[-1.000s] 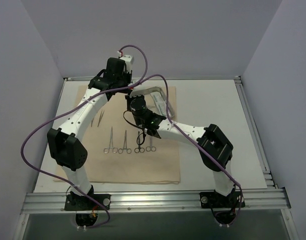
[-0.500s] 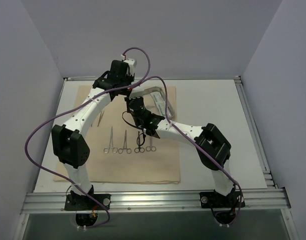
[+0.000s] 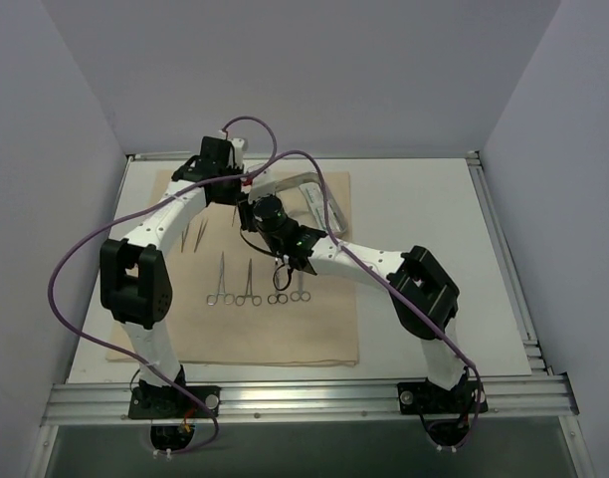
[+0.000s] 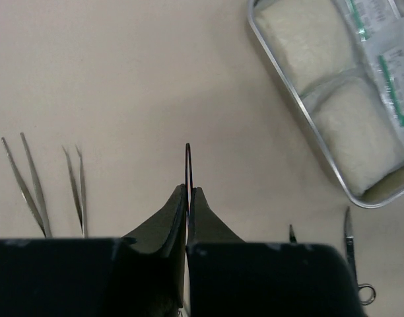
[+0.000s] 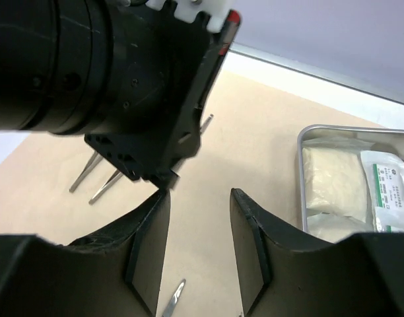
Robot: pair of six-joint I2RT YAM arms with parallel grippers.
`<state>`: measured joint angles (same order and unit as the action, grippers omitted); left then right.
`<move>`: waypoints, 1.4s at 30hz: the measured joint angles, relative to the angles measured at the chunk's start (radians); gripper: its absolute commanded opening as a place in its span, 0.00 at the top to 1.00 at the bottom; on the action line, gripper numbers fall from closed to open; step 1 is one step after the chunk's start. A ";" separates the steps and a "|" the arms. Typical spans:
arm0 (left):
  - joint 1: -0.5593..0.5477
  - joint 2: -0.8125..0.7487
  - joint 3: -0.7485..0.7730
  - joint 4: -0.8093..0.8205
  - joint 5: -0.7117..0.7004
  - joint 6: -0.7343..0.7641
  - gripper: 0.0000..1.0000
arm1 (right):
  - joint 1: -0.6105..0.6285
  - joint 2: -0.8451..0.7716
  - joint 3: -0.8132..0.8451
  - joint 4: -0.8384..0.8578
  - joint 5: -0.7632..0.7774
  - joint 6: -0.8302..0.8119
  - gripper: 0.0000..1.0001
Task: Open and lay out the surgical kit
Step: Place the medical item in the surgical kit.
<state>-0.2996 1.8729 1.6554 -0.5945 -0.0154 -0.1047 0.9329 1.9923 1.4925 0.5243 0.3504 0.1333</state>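
A white table (image 3: 414,199) stands enclosed by plain, pale lavender-grey walls at the left (image 3: 46,149), far (image 3: 314,70) and right (image 3: 573,149), with a ribbed aluminium rail (image 3: 304,398) along its near edge and a slimmer metal strip (image 3: 504,269) down its right side, all in soft, even light.

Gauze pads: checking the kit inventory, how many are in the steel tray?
2. In the left wrist view, one gauze pad lies at the upper end of the steel tray, the other at its lower end; the clear packets beside them could hide more.
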 measured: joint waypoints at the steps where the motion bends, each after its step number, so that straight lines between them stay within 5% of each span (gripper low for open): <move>1: 0.017 0.007 -0.010 0.000 0.001 0.006 0.98 | -0.002 -0.001 0.000 -0.002 -0.011 -0.001 0.63; 13: 0.182 0.186 -0.057 0.000 0.043 0.067 0.98 | -0.098 -0.104 -0.077 -0.036 -0.280 -0.007 0.62; 30: 0.192 0.254 -0.056 0.007 0.058 0.082 0.98 | -0.127 -0.131 -0.091 -0.039 -0.365 -0.007 0.61; 32: 0.192 0.254 -0.056 0.007 0.058 0.084 0.94 | -0.127 -0.131 -0.091 -0.039 -0.367 -0.007 0.60; 36: 0.192 0.254 -0.056 0.006 0.058 0.090 0.69 | -0.129 -0.131 -0.091 -0.040 -0.373 -0.007 0.59; 42: 0.192 0.254 -0.056 0.005 0.061 0.086 0.61 | -0.129 -0.131 -0.091 -0.048 -0.378 -0.007 0.59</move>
<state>-0.1074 2.1269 1.5993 -0.5892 0.0460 -0.0189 0.8040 1.8610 1.4017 0.4767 -0.0277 0.1265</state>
